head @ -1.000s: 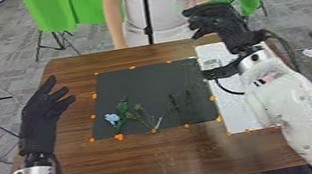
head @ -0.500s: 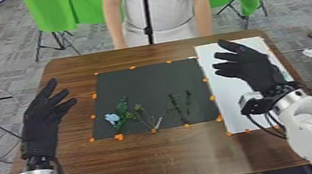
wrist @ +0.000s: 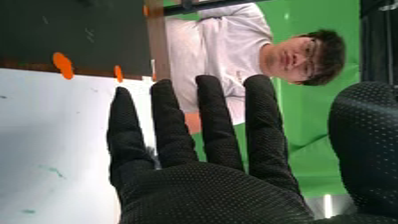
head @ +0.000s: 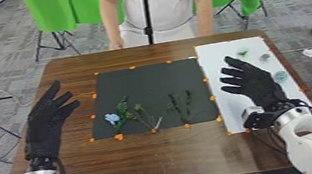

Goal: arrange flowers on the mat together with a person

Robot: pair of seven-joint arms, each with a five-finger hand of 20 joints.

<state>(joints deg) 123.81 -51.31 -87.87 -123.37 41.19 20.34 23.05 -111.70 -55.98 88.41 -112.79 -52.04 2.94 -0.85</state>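
While the left hand (head: 44, 127) hangs over the left of the counter (head: 148, 170), fingers extended and empty, a blue flower (head: 112, 117), a leafy stem (head: 141, 113) and two dark green stems (head: 176, 106) on the black mat (head: 147, 84), toward its near edge, the right hand (head: 262, 89) above the white sheet (head: 218, 70), fingers straight, holding nothing

Brown wooden table (head: 146, 162), dark mat (head: 145, 85), white sheet (head: 217, 54) beside it, orange patches (head: 119, 137)

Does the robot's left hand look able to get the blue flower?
Probably yes: the left hand is open beside the dark mat, the blue flower lies near that edge, and nothing seems in the way.
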